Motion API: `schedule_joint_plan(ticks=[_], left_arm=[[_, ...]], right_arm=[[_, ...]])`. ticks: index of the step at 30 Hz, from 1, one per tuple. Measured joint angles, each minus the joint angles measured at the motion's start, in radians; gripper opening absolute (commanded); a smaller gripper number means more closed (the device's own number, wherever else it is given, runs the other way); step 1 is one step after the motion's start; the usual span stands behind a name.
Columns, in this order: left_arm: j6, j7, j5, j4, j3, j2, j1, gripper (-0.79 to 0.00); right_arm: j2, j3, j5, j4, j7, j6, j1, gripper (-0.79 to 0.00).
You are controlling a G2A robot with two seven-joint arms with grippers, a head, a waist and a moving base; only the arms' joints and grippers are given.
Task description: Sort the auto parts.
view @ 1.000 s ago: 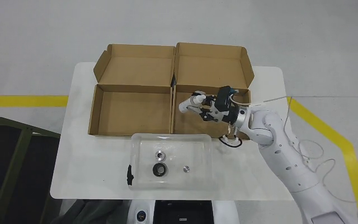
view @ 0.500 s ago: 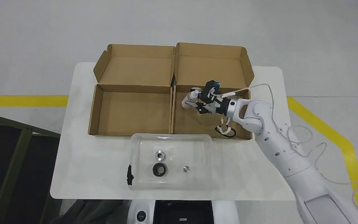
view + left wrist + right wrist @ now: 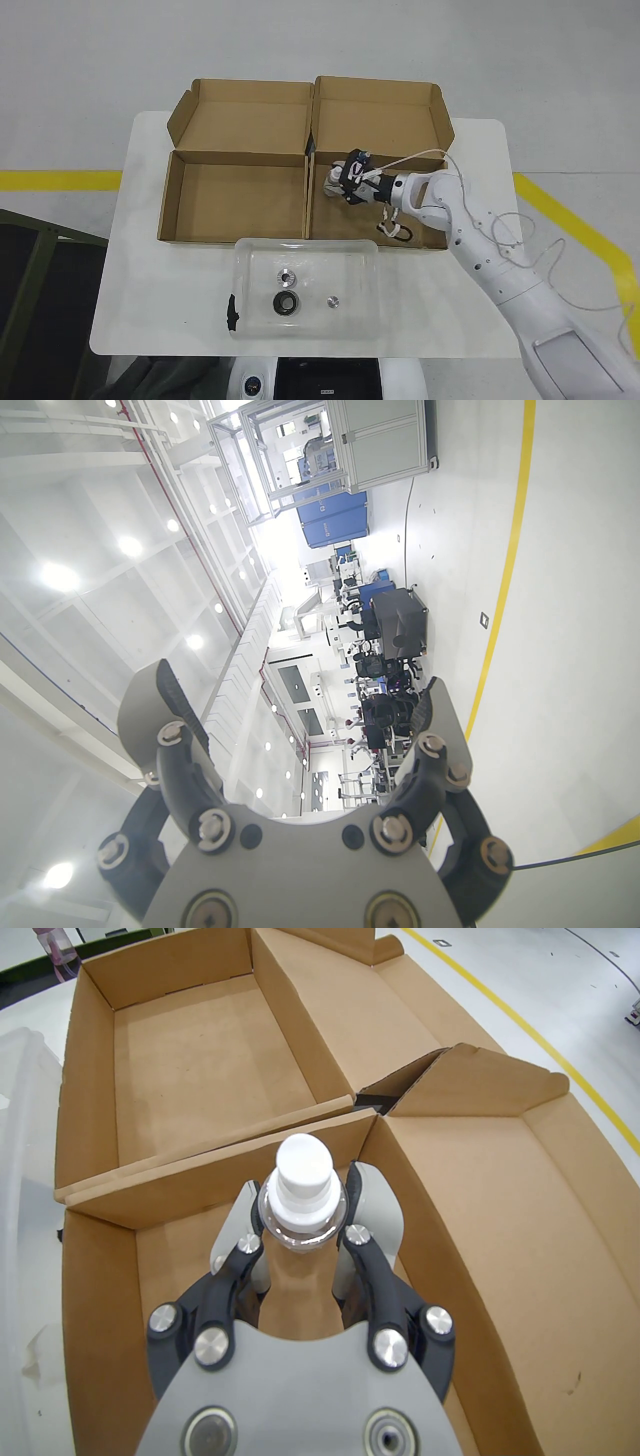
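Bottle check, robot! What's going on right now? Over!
Right gripper shut on the bottle, above a cardboard box. Left gripper open, holding nothing. Its wall just ahead.

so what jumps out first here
The right gripper hangs over the right cardboard box, jaws shut on a clear white-capped bottle. Nearer the robot, a clear bin holds three small round parts.

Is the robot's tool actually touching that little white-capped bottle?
Touching. The right wrist view shows the right tool clamped against both sides of the bottle, with no gap.
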Motion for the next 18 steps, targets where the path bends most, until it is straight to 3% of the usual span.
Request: schedule_joint_plan(ticks=[4,11,18], left_arm=[[0.000,0.000,0.000,0.000,0.000,0.000,0.000,0.000],[0.000,0.000,0.000,0.000,0.000,0.000,0.000,0.000],[0.000,0.000,0.000,0.000,0.000,0.000,0.000,0.000]], right_arm=[[-0.005,-0.008,-0.019,0.001,-0.007,-0.008,0.007,-0.012],[0.003,0.024,-0.049,-0.046,-0.016,-0.028,0.007,0.000],[0.032,0.113,-0.031,-0.193,0.016,-0.081,-0.034,0.000]])
